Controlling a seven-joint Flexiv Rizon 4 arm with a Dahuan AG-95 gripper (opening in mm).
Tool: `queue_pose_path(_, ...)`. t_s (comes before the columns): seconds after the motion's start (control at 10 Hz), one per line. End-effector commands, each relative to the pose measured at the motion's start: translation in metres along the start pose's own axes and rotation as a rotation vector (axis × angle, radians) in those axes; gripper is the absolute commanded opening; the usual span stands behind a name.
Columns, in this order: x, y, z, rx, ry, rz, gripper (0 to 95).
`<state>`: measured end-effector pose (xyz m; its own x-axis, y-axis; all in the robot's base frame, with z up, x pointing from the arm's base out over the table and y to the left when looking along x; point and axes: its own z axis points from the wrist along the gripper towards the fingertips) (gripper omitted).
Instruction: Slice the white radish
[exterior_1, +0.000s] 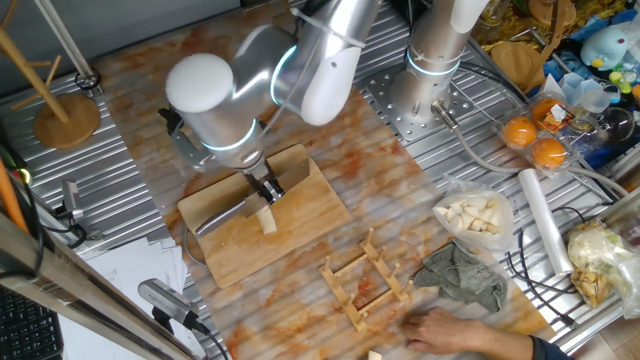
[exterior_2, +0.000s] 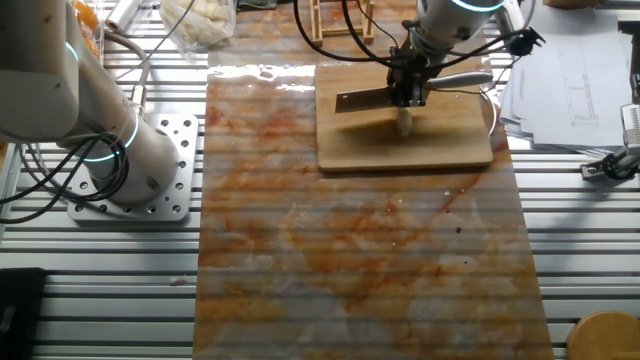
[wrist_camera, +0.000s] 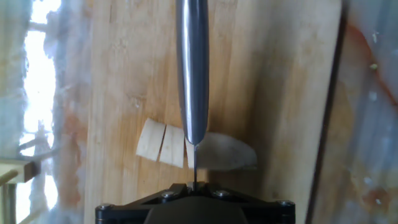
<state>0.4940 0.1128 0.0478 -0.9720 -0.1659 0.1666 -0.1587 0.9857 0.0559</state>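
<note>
Jaws clamped on knife (wrist_camera: 192, 74), white radish (wrist_camera: 163, 144) seemingly just beneath

My table, ribbed metal under a stained mat

I see a marbled orange-streaked mat (exterior_2: 360, 250) over the slatted aluminium tabletop (exterior_2: 590, 250), papers (exterior_2: 580, 70) at one edge, and glare on the mat's far end.

arm (exterior_1: 215, 95): glossy white-silver rounded shells | joints: glowing cyan rings | tool (exterior_1: 266, 190): black, screwed housing

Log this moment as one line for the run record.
gripper: shut on knife | blade on white radish | two slices cut | on cutting board
</note>
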Motion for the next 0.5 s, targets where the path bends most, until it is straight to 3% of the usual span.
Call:
queue_pose_path(0.1, -0.001, -0.001, 0.008, -0.003, -0.002, -0.001, 0.0)
queue_pose_path(0.3, -0.001, 0.002, 0.006, -0.008, 0.004, -0.006, 0.0)
queue_pose_path(0.5, 0.0, 0.004, -0.006, -0.007, 0.03, -0.015, 0.0)
